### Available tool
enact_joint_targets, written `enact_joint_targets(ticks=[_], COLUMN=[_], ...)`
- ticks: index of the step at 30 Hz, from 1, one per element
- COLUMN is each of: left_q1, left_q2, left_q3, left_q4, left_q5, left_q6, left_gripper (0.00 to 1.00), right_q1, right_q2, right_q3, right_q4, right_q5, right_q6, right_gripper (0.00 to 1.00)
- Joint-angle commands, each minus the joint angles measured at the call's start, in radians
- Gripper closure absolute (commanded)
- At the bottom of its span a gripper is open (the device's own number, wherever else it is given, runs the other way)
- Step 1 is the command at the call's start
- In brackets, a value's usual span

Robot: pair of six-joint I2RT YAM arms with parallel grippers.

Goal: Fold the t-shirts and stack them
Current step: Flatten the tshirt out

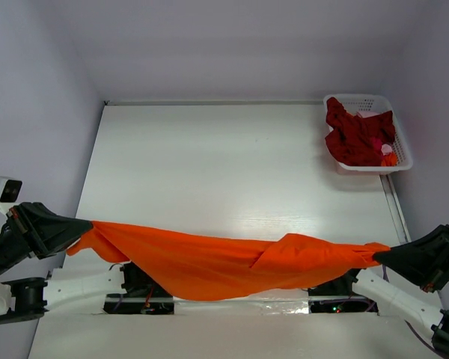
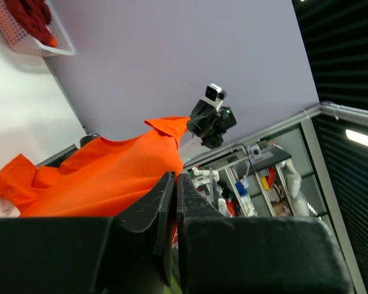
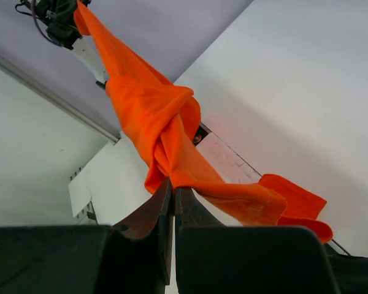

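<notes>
The bright orange t-shirt (image 1: 224, 263) hangs stretched between my two grippers above the near edge of the table, sagging in the middle. My left gripper (image 1: 84, 226) is shut on its left end; the left wrist view shows the cloth (image 2: 104, 177) running off from the closed jaws. My right gripper (image 1: 379, 253) is shut on its right end; the right wrist view shows the shirt (image 3: 153, 122) twisted like a rope from the jaws. Dark crimson t-shirts (image 1: 357, 136) lie heaped in the white basket (image 1: 404, 155) at the far right.
The white table (image 1: 224, 164) stretches from the shirt to the back wall. The arm bases (image 1: 135, 283) sit under the hanging shirt at the near edge. Walls close the left, right and back sides.
</notes>
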Motion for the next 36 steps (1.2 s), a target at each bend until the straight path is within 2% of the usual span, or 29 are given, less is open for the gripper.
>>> enact_joint_targets(ticks=[1, 3, 6, 9, 10, 12, 13, 16, 22, 27, 29, 31, 32, 33, 34, 35, 36], left_q1=[0.010, 0.000, -0.009, -0.064, -0.082, -0.150, -0.174, -0.275, -0.464, -0.602, -0.651, -0.661, -0.661, -0.661, -0.661, -0.661, -0.661], left_q2=[-0.003, 0.014, 0.073, 0.130, 0.142, 0.171, 0.179, 0.214, 0.213, 0.164, 0.155, 0.153, 0.149, 0.150, 0.155, 0.176, 0.194], left_q3=[-0.004, 0.019, 0.068, 0.071, 0.065, 0.058, 0.053, 0.041, -0.048, -0.068, -0.067, -0.080, -0.122, -0.145, -0.160, -0.174, -0.173], left_q4=[0.037, -0.009, -0.091, -0.125, -0.131, -0.143, -0.164, -0.224, -0.224, -0.223, -0.202, -0.078, 0.178, 0.307, 0.510, 0.585, 0.643], left_q5=[-0.067, -0.136, -0.321, -0.444, -0.529, -0.619, -0.710, -0.869, -1.094, -1.204, -1.231, -1.251, -1.259, -1.266, -1.280, -1.291, -1.305], left_q6=[-0.029, -0.066, -0.073, -0.085, -0.100, -0.129, -0.149, -0.259, -0.321, -0.313, -0.261, -0.098, 0.216, 0.371, 0.492, 0.665, 0.738], left_gripper=[1.00, 1.00, 1.00, 1.00, 1.00, 1.00, 1.00, 1.00, 1.00, 1.00, 1.00, 1.00, 1.00, 1.00, 1.00, 1.00, 1.00], right_q1=[0.001, 0.001, 0.001, 0.001, 0.001, 0.001, 0.001, 0.001, 0.001, -0.057, -0.066, -0.078, -0.078, -0.088, -0.088, -0.088, -0.088], right_q2=[0.009, 0.027, 0.082, 0.150, 0.173, 0.245, 0.268, 0.371, 0.547, 0.668, 0.708, 0.725, 0.730, 0.738, 0.738, 0.738, 0.730], right_q3=[-0.010, -0.039, -0.097, -0.168, -0.182, -0.220, -0.231, -0.265, -0.315, -0.306, -0.292, -0.277, -0.268, -0.265, -0.263, -0.265, -0.265], right_q4=[0.061, 0.078, 0.144, 0.240, 0.260, 0.326, 0.348, 0.428, 0.578, 0.635, 0.649, 0.658, 0.665, 0.672, 0.675, 0.678, 0.676], right_q5=[0.008, 0.059, 0.145, 0.220, 0.246, 0.322, 0.347, 0.432, 0.559, 0.643, 0.645, 0.650, 0.644, 0.631, 0.624, 0.616, 0.604], right_q6=[-0.028, -0.030, -0.036, -0.043, -0.046, -0.051, -0.049, -0.030, 0.032, 0.066, 0.059, 0.043, 0.036, 0.033, 0.035, 0.038, 0.043], right_gripper=[1.00, 1.00, 1.00, 1.00, 1.00, 1.00, 1.00, 1.00, 1.00, 1.00, 1.00, 1.00, 1.00, 1.00, 1.00, 1.00, 1.00])
